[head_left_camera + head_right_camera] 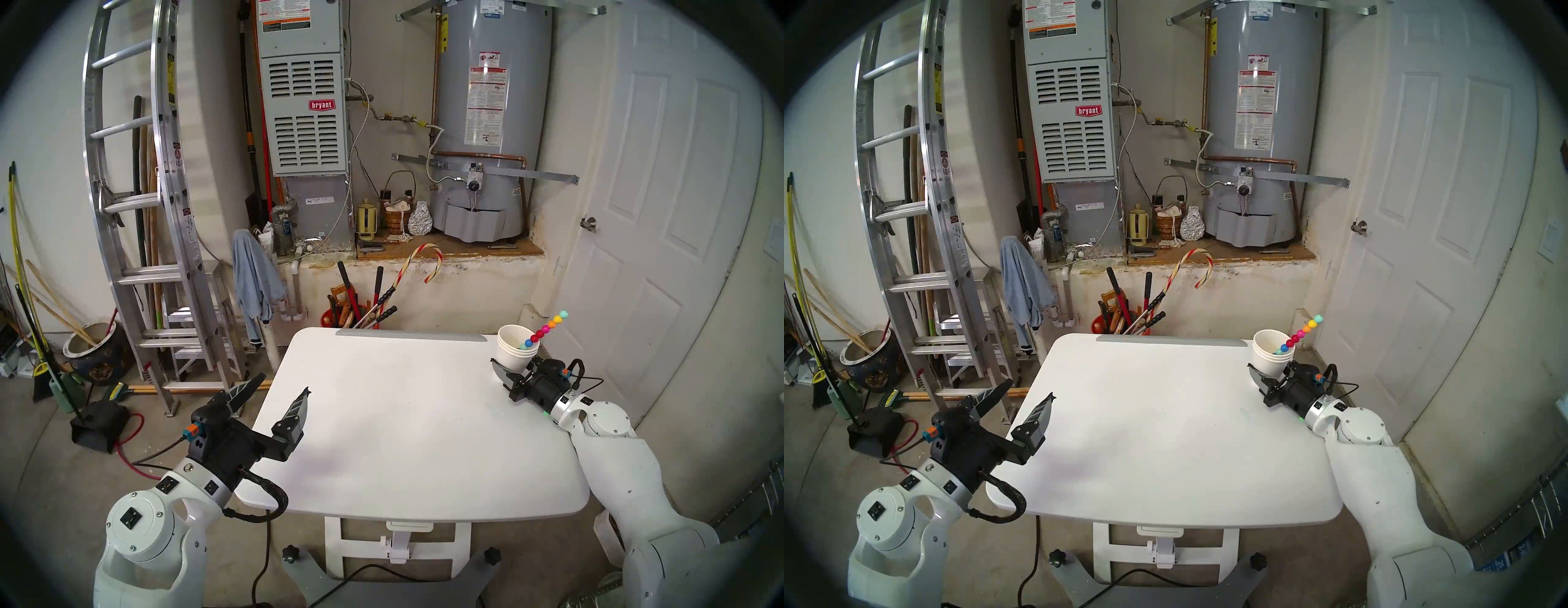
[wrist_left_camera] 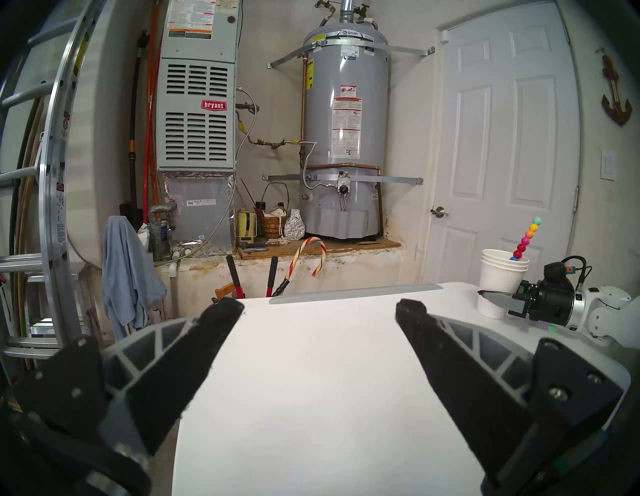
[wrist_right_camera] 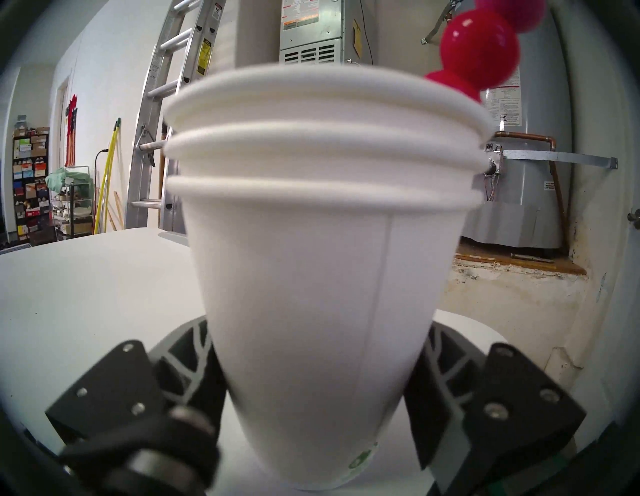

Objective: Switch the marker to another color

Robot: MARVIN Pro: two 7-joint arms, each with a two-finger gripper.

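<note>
- The marker (image 1: 544, 330), a stick of coloured beads, is standing slanted in the stack of white paper cups (image 1: 515, 349) at the counter's (image 1: 403, 424) two o'clock corner, untouched.
- The right hand (image 1: 507, 374) is reaching in from five o'clock, its fingers (image 3: 194, 360) flanking the cups' base; a firm grip I cannot tell.
- The left hand (image 1: 278, 392) is hovering spread and empty at eight o'clock.
- Judging by this, the colour swap is not yet begun.

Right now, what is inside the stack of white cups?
The beaded marker stands tilted in the white cups, its upper beads sticking out past the rim. Its lower end and the cup's bottom are hidden by the cup wall.
</note>
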